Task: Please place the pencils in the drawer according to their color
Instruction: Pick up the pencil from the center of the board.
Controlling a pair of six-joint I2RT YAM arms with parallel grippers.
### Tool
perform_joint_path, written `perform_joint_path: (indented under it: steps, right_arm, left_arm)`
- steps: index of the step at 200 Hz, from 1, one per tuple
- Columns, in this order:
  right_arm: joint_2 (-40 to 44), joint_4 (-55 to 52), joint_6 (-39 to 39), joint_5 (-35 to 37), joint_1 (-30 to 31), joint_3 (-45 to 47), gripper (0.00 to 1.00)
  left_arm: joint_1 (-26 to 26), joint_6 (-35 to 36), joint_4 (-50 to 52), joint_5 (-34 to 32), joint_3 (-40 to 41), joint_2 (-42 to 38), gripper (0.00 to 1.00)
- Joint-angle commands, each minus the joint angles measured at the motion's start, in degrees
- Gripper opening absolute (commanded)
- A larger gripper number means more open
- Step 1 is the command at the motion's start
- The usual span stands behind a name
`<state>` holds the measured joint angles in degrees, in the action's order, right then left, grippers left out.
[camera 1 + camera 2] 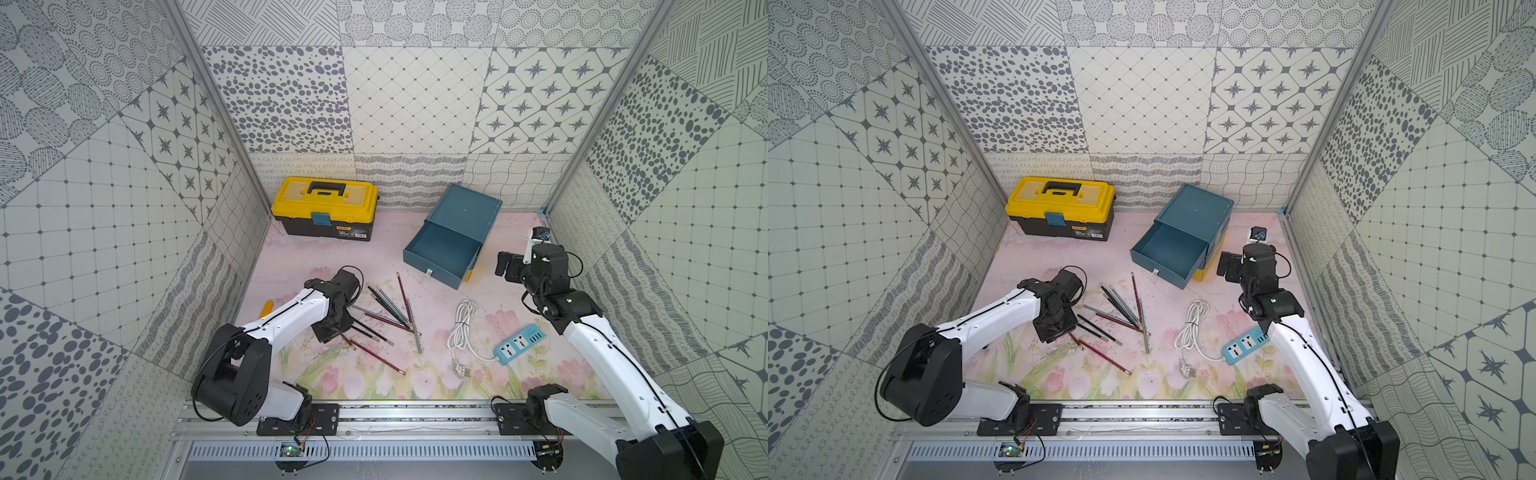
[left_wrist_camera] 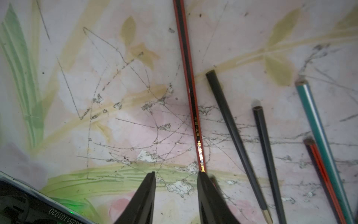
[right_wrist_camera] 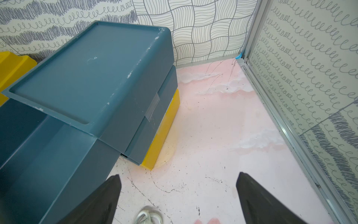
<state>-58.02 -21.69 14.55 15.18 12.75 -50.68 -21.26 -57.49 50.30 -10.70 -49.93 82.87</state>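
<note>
Left jaws stand part-open, empty, low over the worktop [image 1: 365,257]; right jaws gape empty at 4 o'clock of the drawer [image 1: 473,208]. Pencils [image 1: 390,316] lie scattered at its 7 o'clock. Grasp step: a red pencil [image 2: 191,100] touches one finger [image 2: 205,186], outside the gap; recentring seems needed.

Drawer chest [image 3: 93,73]: matt teal plastic, white scuffs along edges. Red-black pencil [image 2: 190,100]: glossy lacquer, gold foil lettering. Table mat [image 2: 96,87]: smooth floral print, graphite-scratched. Toolbox [image 1: 324,195], upper left of centre: glossy yellow plastic lid. Rail [image 1: 415,411], bottom: bare metal.
</note>
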Motion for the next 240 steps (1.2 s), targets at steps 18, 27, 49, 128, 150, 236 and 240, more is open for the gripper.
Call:
perform_joint_path:
  steps: [18,27,49,128,150,236,240]
  right_arm:
    - [0.17,2.36,-0.99,0.47,0.67,-0.10,0.99]
    - [0.10,2.44,-1.11,0.44,0.85,0.04,0.99]
    - [0.11,2.36,-1.41,0.54,1.04,0.19,0.99]
    - [-0.34,2.94,-1.65,0.21,1.30,0.75,0.99]
    - [-0.57,2.95,-1.87,0.29,1.31,0.67,0.99]
    - [-0.53,2.76,-1.87,1.42,1.25,0.53,0.99]
    - [-0.47,2.72,-1.89,1.51,1.26,0.55,0.99]
  left_arm:
    - [1.17,0.62,-2.49,2.31,-0.51,4.01,0.37]
    - [1.30,0.71,-3.01,2.66,-0.81,4.85,0.36]
    - [1.74,0.77,-4.53,3.64,-1.11,5.97,0.35]
    - [4.10,1.58,-7.50,5.47,-1.39,7.86,0.32]
    - [5.23,1.77,-7.46,5.52,-1.09,8.26,0.31]
    - [8.48,1.59,-6.84,4.79,1.31,10.20,0.21]
    - [8.66,1.47,-7.04,4.96,1.61,10.30,0.20]
